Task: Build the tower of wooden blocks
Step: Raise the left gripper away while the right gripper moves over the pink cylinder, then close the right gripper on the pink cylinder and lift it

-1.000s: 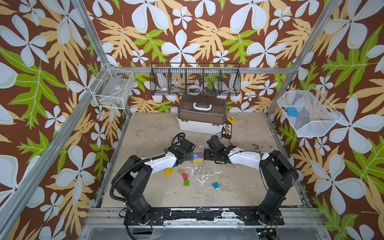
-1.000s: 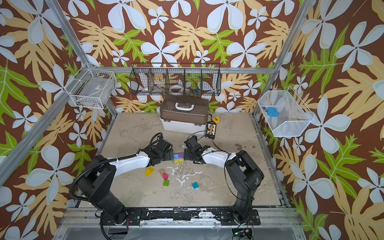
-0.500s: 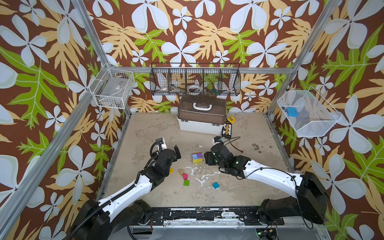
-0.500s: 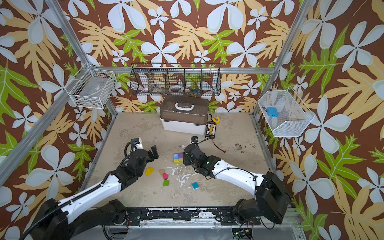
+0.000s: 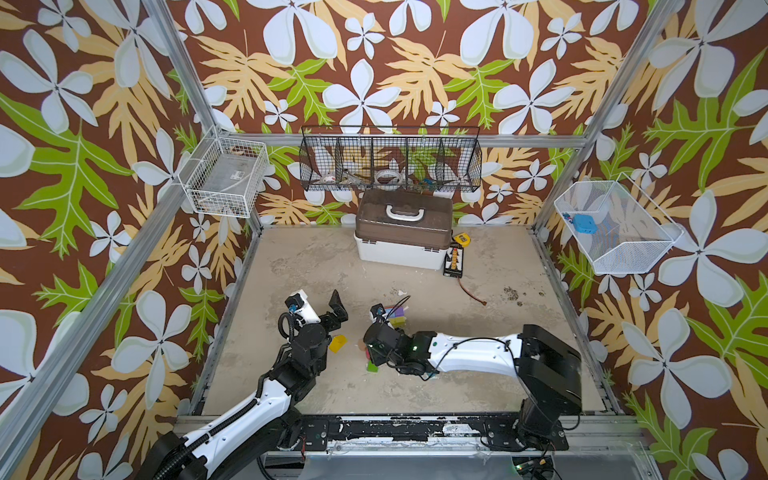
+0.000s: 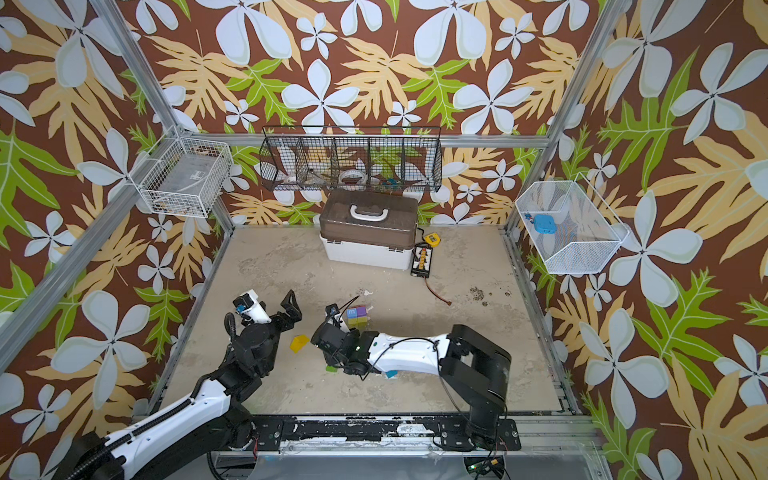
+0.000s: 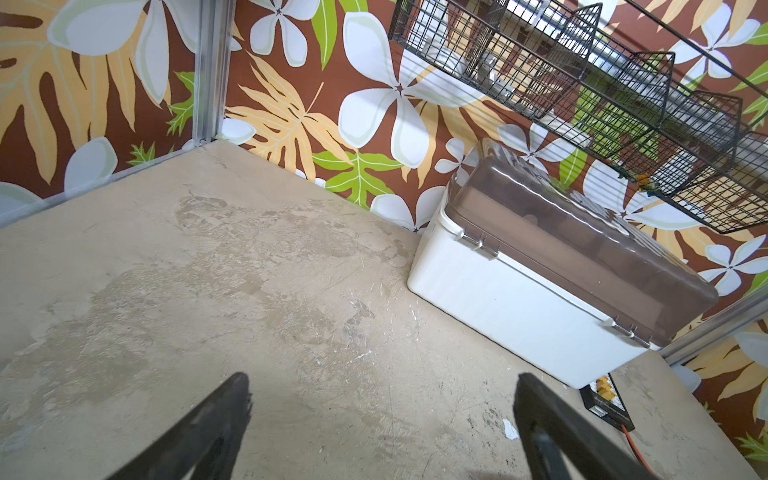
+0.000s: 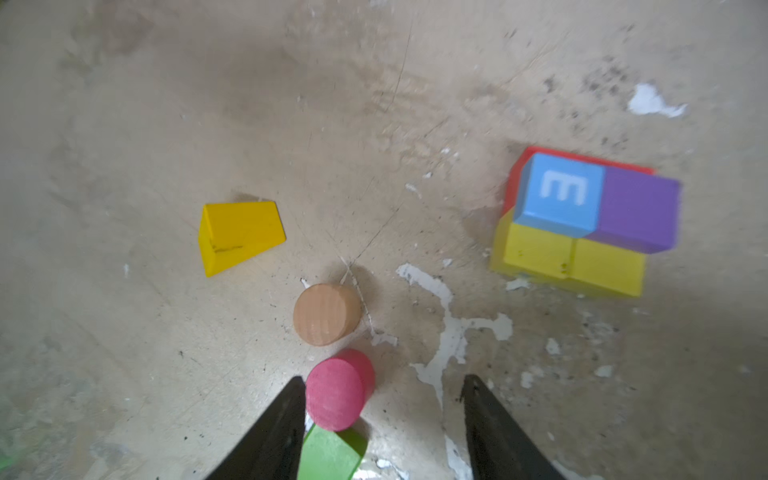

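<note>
The wood block tower (image 8: 582, 220) is a low stack: a blue "E" cube (image 8: 559, 193) and a purple cube (image 8: 638, 212) over yellow blocks and a red piece; it also shows in both top views (image 5: 397, 313) (image 6: 357, 316). My right gripper (image 8: 383, 384) points down, open, over a pink cylinder (image 8: 338, 392) that stands on the table. A green block (image 8: 330, 455) sits just in front of it. A tan cylinder (image 8: 326, 313) and a yellow wedge (image 8: 239, 237) lie loose nearby. My left gripper (image 7: 383, 386) hangs open and empty, left of the tower.
A white box with a brown lid (image 5: 401, 245) stands at the back, with a black connector strip (image 5: 455, 259) and a yellow tape measure (image 5: 461, 238) beside it. A teal block (image 6: 390, 374) lies by the right arm. Wire baskets hang on the walls.
The left gripper pulled back leftward from the tower and opened fully. The right gripper left the tower, came nearer over the loose blocks, and its jaws narrowed.
</note>
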Tool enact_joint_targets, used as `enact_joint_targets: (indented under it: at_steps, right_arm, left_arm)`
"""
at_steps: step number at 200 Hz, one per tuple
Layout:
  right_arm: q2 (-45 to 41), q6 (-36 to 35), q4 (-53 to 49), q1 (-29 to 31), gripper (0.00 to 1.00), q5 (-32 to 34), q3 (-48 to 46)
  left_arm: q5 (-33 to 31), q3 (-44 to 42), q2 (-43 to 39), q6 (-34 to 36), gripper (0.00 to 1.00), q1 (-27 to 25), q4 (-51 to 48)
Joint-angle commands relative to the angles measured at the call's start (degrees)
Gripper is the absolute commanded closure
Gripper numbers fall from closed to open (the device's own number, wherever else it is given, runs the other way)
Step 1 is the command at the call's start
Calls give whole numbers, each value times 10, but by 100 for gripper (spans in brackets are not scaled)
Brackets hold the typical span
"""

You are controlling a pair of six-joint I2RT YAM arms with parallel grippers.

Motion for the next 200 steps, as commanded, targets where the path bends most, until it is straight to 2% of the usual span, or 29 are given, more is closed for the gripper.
enact_joint_targets:
  at_steps: [1, 94, 134, 200]
  right_arm:
    - [30, -1, -27, 6, 41, -13, 25]
    - [65, 3, -33, 7, 41, -35, 41]
    - [70, 3, -34, 7, 46, -35, 44]
    - [78, -3, -44, 7, 63, -27, 56]
  left_arm:
    - [-19, -1, -8, -9, 0, 1, 16]
    - [-18, 1, -3, -9, 0, 2, 13]
    - [-24, 1, -2, -4, 0, 2, 10]
    - [-15, 8, 4, -3, 0, 2, 3]
